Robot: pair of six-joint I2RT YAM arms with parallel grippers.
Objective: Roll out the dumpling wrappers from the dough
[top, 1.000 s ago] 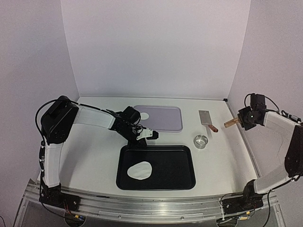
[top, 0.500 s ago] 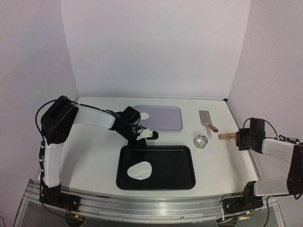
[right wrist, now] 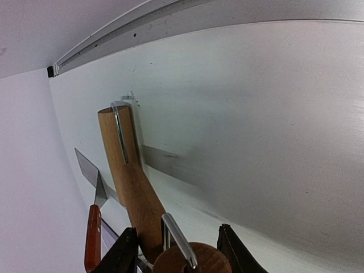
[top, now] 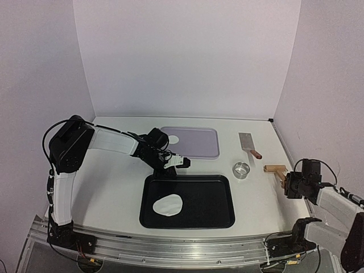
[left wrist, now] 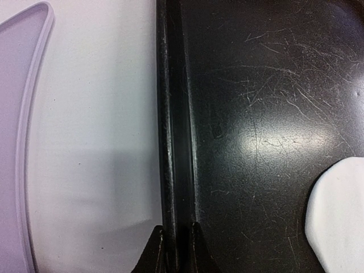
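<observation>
A flat white sheet of dough (top: 168, 205) (left wrist: 341, 216) lies in the black tray (top: 210, 196). One small round dumpling wrapper (top: 174, 139) rests on the purple board (top: 199, 145). My left gripper (top: 170, 169) (left wrist: 177, 228) is shut on the tray's rim (left wrist: 173, 142), on the far side, left of the middle. The wooden roller (top: 276, 169) (right wrist: 128, 176) is tilted at the right, its near end off the table. My right gripper (top: 287, 182) (right wrist: 177, 230) stands open around its near end. The roller's near end fills the space between the two fingers.
A small steel ring (top: 242, 170) stands between the tray and the roller. A scraper (top: 248, 143) (right wrist: 92, 227) with a red-brown handle lies behind the ring. The side wall runs close along the right arm.
The right arm has come down from up near the right wall to the table, bringing the roller down towards the surface, and its jaws have widened. The left arm has not moved.
</observation>
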